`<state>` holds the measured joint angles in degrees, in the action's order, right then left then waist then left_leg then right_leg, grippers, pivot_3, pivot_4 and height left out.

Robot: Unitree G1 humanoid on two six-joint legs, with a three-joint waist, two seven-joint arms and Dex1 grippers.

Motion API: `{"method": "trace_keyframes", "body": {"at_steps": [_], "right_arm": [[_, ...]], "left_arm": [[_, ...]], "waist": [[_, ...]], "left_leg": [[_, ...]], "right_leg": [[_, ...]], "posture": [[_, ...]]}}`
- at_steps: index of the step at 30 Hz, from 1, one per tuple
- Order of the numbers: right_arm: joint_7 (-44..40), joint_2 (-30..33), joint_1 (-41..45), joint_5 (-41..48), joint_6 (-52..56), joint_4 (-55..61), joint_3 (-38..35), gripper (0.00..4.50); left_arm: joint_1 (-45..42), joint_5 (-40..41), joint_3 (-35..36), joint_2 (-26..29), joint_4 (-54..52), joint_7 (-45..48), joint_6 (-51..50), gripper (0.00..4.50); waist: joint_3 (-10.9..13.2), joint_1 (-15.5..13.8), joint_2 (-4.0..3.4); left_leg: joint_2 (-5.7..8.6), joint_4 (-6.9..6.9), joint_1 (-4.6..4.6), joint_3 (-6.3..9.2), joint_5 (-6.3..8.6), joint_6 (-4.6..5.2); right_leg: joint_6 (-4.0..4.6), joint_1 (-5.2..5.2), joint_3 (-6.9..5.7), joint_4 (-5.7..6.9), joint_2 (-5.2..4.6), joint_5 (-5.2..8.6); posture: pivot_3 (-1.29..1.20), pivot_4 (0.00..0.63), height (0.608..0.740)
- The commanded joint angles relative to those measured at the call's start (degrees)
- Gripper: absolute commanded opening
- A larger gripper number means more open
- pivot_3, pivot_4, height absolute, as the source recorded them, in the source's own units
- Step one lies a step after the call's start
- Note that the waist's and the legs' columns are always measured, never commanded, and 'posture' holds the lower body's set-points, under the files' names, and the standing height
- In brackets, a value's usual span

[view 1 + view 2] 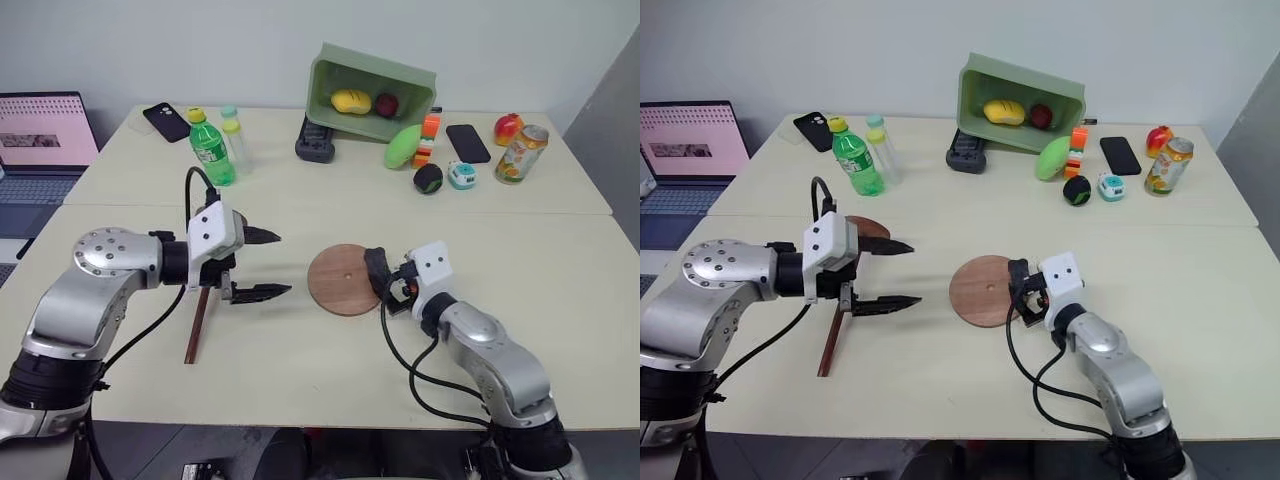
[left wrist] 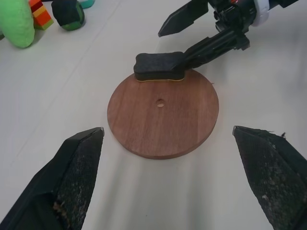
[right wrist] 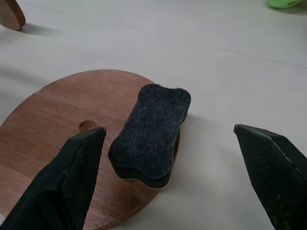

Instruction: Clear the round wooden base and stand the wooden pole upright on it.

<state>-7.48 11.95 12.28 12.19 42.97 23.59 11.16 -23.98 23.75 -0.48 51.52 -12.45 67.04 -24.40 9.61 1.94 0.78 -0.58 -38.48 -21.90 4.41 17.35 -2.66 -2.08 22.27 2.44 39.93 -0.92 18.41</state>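
A: From the head camera, what lies on the worktop?

B: The round wooden base lies flat near the middle, with a black eraser block resting on its right edge. The right hand sits at that edge, its fingers spread on either side of the eraser without closing on it. The left hand hovers to the left of the base, jaws wide and empty, pointing right.

A: And the wooden pole?

B: The wooden pole lies flat under the left hand, its thin rod running toward the near edge. In the other eye view its small disc shows at the far end, behind the left hand's fingers. Farther back are a green bottle, a tipped green bin with fruit inside, a can, phones and a laptop at far left.

A: The left wrist camera?

B: Its two fingers stand far apart, nothing between them. Beyond them is the base with its centre hole and the eraser on its far rim, one finger of the other hand touching the eraser's end.

A: The right wrist camera?

B: Its fingers are spread wide. The eraser lies between them, half on the base, half overhanging the worktop, not gripped.
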Motion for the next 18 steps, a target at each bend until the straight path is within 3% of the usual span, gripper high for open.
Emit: {"method": "trace_keyframes", "body": {"at_steps": [1, 7, 11, 18], "right_arm": [[-0.2, -1.2, 1.88, -1.64, -2.74, -1.91, 0.38, 4.5], [-1.01, -2.61, 2.25, -3.0, -4.63, -5.75, 0.43, 4.5], [-1.25, -3.1, 2.13, -3.65, -5.48, -6.8, 0.46, 3.82], [-2.35, -3.87, 2.61, -4.2, -6.13, -7.57, -0.24, 2.13]], "left_arm": [[-0.69, -0.5, -0.11, 0.18, -1.17, 0.41, 1.06, 4.5], [-0.21, -0.46, -0.07, 0.12, -1.97, 0.1, 0.87, 4.5], [0.07, -0.38, 0.09, 0.13, -2.24, 0.0, 0.82, 4.5], [-0.3, 0.1, 0.0, -0.27, -2.26, 0.09, 0.63, 4.5]], "waist": [[0.0, 0.04, 0.0], [0.0, 0.0, 0.0], [0.0, 0.01, 0.0], [0.0, 0.02, 0.0]], "left_leg": [[0.0, 0.0, 0.0, 0.0, 0.0, 0.0], [0.0, -0.01, -0.01, 0.0, 0.0, 0.0], [0.0, -0.01, -0.01, 0.0, 0.0, 0.0], [0.0, -0.01, -0.01, 0.0, 0.0, 0.0]], "right_leg": [[0.0, 0.0, 0.0, 0.0, 0.0, 0.0], [0.0, 0.0, 0.0, 0.0, 0.0, 0.0], [0.0, 0.0, 0.0, 0.0, 0.0, 0.0], [0.0, 0.0, 0.0, 0.0, 0.0, 0.0]], "posture": [[0.0, 0.15, 0.74], [0.0, 0.15, 0.74], [0.0, 0.15, 0.74], [0.0, 0.15, 0.74]]}}
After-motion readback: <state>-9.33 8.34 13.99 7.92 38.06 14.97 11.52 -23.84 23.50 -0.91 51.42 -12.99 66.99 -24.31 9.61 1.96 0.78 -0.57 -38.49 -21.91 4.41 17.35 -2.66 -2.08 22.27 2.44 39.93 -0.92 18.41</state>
